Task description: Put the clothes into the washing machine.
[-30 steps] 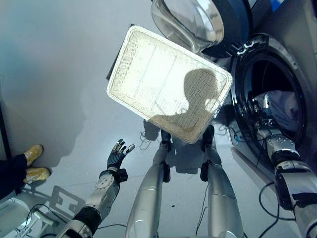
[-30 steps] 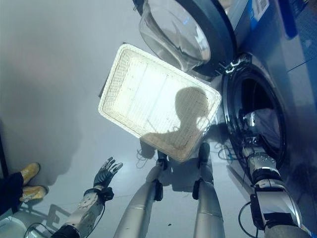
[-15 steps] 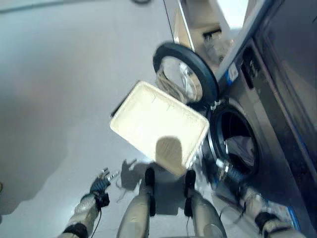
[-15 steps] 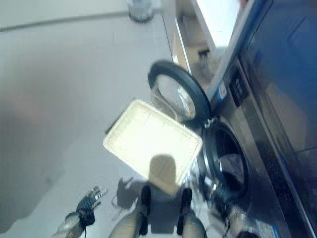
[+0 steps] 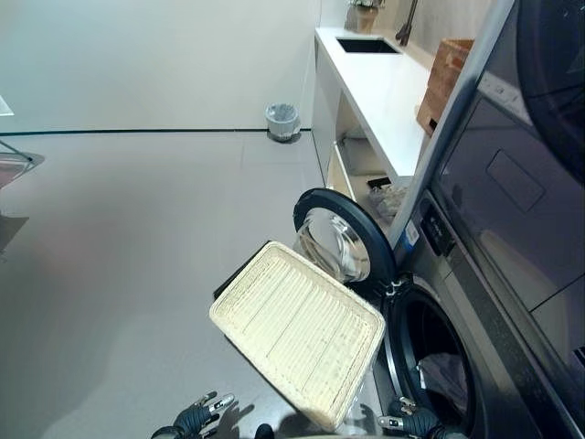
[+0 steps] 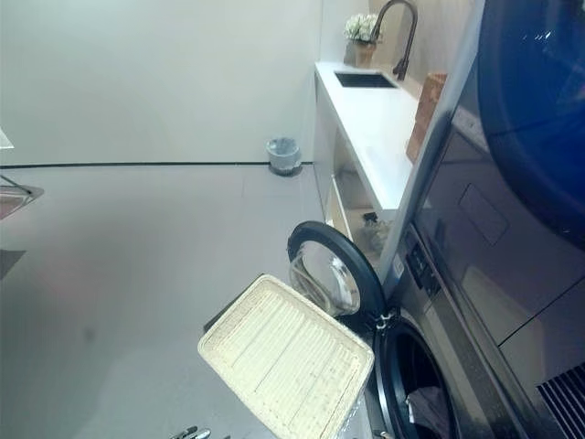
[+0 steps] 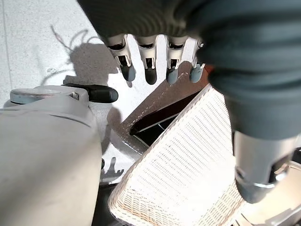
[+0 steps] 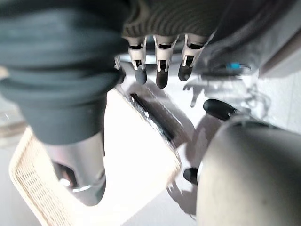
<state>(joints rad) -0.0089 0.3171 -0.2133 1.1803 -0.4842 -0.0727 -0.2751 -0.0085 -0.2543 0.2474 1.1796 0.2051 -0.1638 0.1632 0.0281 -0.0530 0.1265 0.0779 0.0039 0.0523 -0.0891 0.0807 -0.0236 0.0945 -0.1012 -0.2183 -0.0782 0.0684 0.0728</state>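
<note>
Two hands show at the bottom edge of the head views: left hand (image 5: 196, 418) over grey floor (image 5: 119, 274), fingers (image 7: 150, 70) straight and spread, holding nothing; right hand (image 5: 416, 422) by the drum mouth, fingers (image 8: 161, 77) straight, apart, empty. Cream rectangular woven basket (image 5: 297, 329) sits beside the dark front-loading washing machine (image 5: 475, 302), round glass door (image 5: 343, 242) swung open. Pale cloth (image 5: 443, 373), probably clothes, lies inside the drum.

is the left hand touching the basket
Apart. The left wrist view shows the left hand with straight fingers over bare floor, holding nothing, and the basket lying beyond them.
</note>
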